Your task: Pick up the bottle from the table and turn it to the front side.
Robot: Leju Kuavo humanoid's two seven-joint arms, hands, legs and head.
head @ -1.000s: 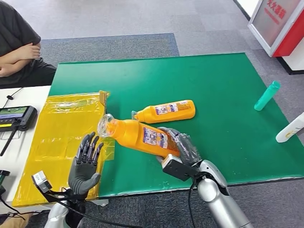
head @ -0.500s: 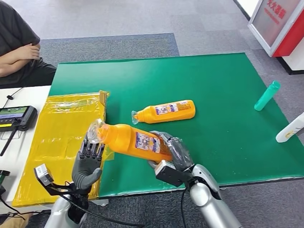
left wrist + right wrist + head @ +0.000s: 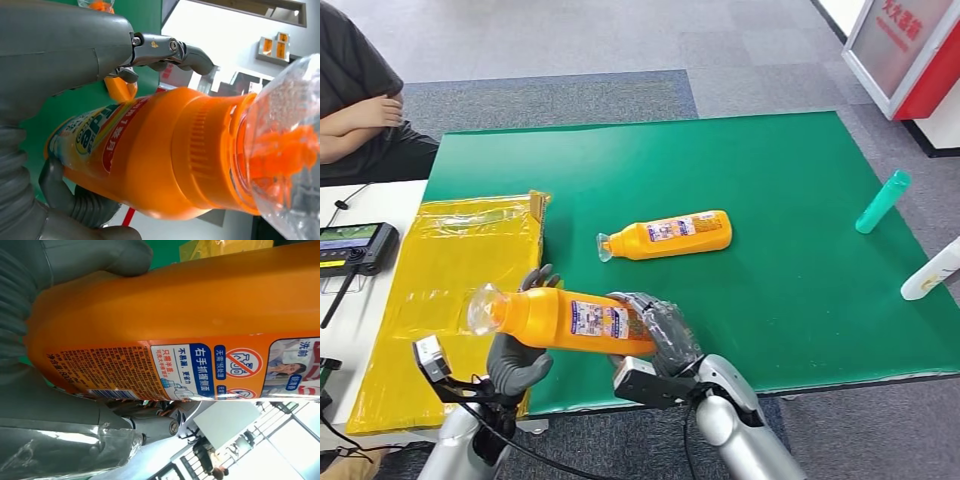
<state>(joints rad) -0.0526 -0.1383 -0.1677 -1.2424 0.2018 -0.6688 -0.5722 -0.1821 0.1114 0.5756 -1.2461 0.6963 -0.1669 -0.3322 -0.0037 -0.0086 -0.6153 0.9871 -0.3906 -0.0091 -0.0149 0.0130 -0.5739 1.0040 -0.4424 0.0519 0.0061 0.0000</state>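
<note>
An orange bottle (image 3: 569, 320) with a clear cap is held level above the front edge of the green mat (image 3: 788, 180), cap toward my left. My right hand (image 3: 661, 336) grips its base end, and the back label with small print faces up. My left hand (image 3: 515, 360) wraps the bottle near its neck, a finger curling over the top. In the left wrist view the left hand (image 3: 56, 45) closes round the orange bottle (image 3: 162, 155), fingers on one side and thumb on the other. In the right wrist view the right hand (image 3: 56, 415) clamps the orange bottle (image 3: 181, 315).
A second orange bottle (image 3: 667, 234) lies on the mat's middle. A yellow plastic bag (image 3: 448, 270) covers the left side. A teal bottle (image 3: 882, 201) and a white bottle (image 3: 931, 270) lie at the right edge. A person (image 3: 358, 110) sits at the far left, by a tablet (image 3: 354, 246).
My right hand carried the bottle to the left and lowered its cap end to level. The left hand, open with fingers up before, now closes round the bottle's neck end.
</note>
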